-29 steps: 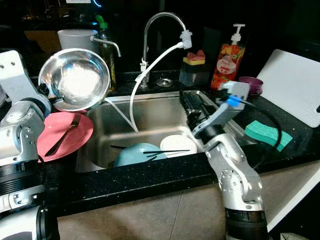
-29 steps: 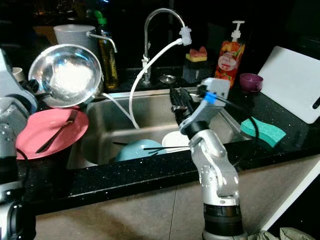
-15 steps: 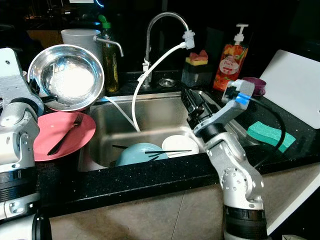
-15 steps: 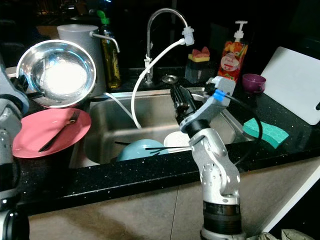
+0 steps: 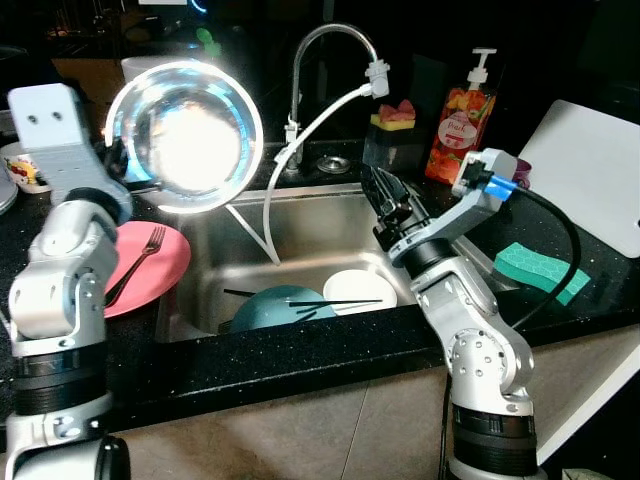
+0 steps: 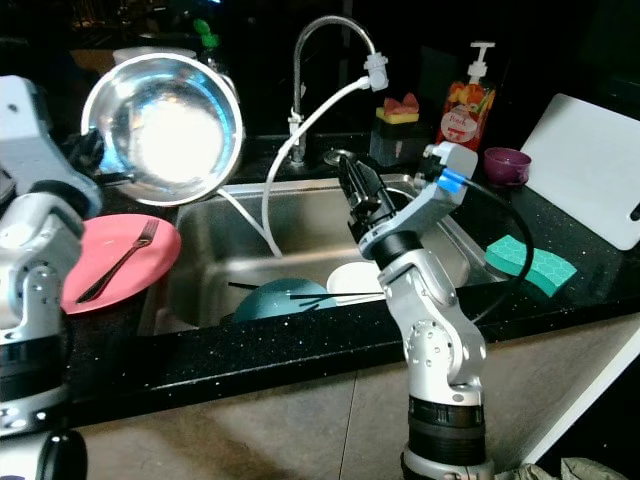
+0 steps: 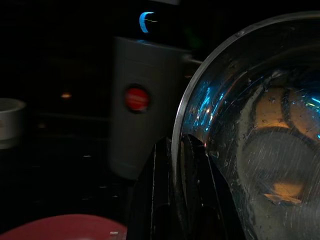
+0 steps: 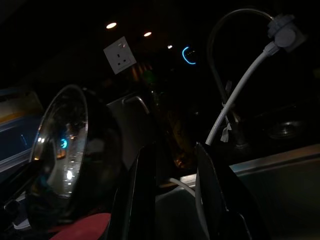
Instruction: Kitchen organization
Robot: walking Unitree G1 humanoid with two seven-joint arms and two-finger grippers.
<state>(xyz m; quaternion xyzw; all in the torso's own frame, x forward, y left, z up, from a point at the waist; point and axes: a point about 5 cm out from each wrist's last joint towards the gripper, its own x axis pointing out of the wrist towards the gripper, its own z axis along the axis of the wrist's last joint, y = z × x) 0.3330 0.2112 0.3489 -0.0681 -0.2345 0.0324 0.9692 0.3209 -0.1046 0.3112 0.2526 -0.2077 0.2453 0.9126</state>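
The left gripper (image 7: 172,165) is clamped on the steel bowl's (image 5: 185,135) rim above the sink's (image 5: 330,235) left edge; the right gripper (image 5: 392,200) is parted, empty, over the basin.

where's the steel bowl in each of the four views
Left eye view: steel bowl upper left, held up beside the tap.
Right eye view: upper left, above the pink plate.
Left wrist view: right side, rim between the left claw's fingers.
Right wrist view: left side, edge-on.
Shared landmark: the tap, in both eye views and the right wrist view.
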